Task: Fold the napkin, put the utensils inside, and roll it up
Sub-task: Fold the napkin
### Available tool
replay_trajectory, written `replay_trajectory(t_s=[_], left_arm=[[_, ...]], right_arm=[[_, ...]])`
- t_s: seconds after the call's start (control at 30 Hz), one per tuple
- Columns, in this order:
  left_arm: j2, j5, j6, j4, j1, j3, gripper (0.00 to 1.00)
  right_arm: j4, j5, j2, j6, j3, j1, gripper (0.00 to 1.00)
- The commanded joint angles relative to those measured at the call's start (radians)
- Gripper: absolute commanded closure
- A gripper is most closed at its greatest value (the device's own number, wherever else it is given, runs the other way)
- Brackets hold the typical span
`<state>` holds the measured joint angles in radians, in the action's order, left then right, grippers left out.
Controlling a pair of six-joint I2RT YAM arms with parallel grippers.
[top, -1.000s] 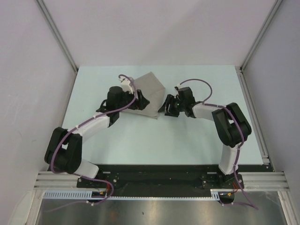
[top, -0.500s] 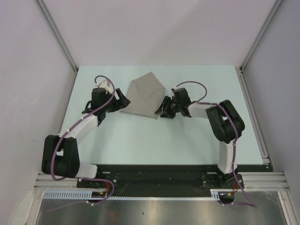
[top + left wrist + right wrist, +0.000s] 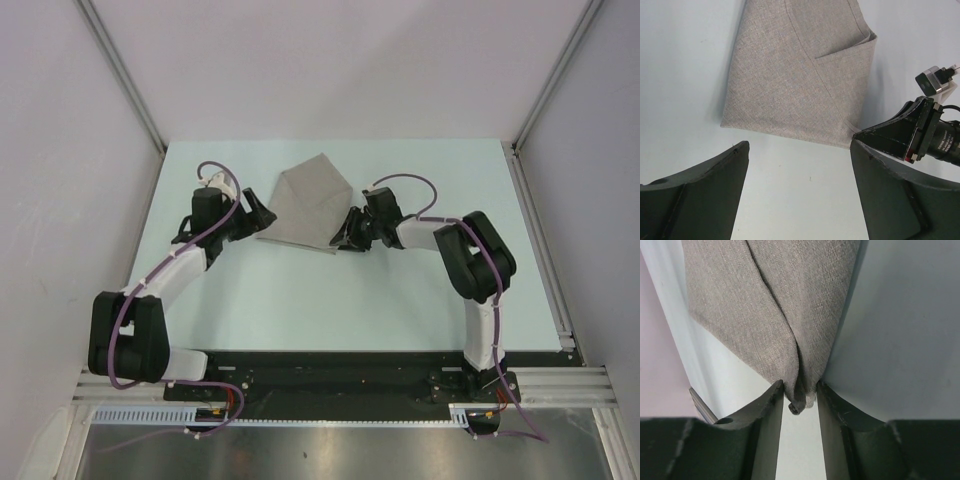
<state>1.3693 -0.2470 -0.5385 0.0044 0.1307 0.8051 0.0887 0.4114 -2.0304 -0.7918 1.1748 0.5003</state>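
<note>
The grey-beige napkin (image 3: 308,205) lies folded into a wedge at the back middle of the pale table (image 3: 400,290). My right gripper (image 3: 345,232) is at its near right corner. In the right wrist view both fingers (image 3: 771,405) press the bunched corner of the napkin (image 3: 770,305), so the right gripper (image 3: 799,385) is shut on it. A small dark rounded tip (image 3: 796,409) pokes from that corner; I cannot tell if it is the utensils, which are otherwise hidden. My left gripper (image 3: 262,216) stands open just off the napkin's left corner (image 3: 795,75), with bare table between its jaws (image 3: 799,145).
White walls with aluminium posts (image 3: 125,75) close in the table on three sides. The right gripper's fingertip and camera (image 3: 920,132) show at the right of the left wrist view, beside the napkin's corner.
The left arm has drawn back to the left, off the napkin. The right gripper has moved left onto the napkin's near right corner and its jaws have narrowed onto the cloth.
</note>
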Motion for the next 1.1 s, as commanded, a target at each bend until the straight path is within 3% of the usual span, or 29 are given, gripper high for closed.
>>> replay_trajectory(t_s=[0.0, 0.07, 0.3, 0.47, 0.7, 1.07], left_arm=[[-0.032, -0.017, -0.02, 0.022, -0.013, -0.012, 0.13], [-0.035, -0.018, -0.021, 0.022, -0.016, -0.012, 0.14], [-0.053, -0.025, -0.028, 0.016, -0.028, -0.02, 0.13], [-0.061, -0.034, -0.051, 0.045, -0.029, -0.063, 0.13], [-0.03, -0.103, -0.121, 0.157, -0.029, -0.184, 0.25], [0.056, -0.199, -0.235, 0.368, 0.018, -0.333, 0.27]], right_arm=[[-0.023, -0.034, -0.053, 0.008, 0.023, 0.004, 0.65], [-0.02, -0.037, -0.059, 0.011, 0.026, 0.006, 0.67], [-0.049, -0.033, -0.047, 0.028, 0.025, 0.006, 1.0], [-0.081, -0.039, 0.032, 0.042, -0.045, 0.004, 1.0], [-0.142, -0.077, 0.188, 0.049, -0.217, -0.002, 1.0], [-0.259, -0.138, 0.413, 0.049, -0.42, -0.005, 1.0]])
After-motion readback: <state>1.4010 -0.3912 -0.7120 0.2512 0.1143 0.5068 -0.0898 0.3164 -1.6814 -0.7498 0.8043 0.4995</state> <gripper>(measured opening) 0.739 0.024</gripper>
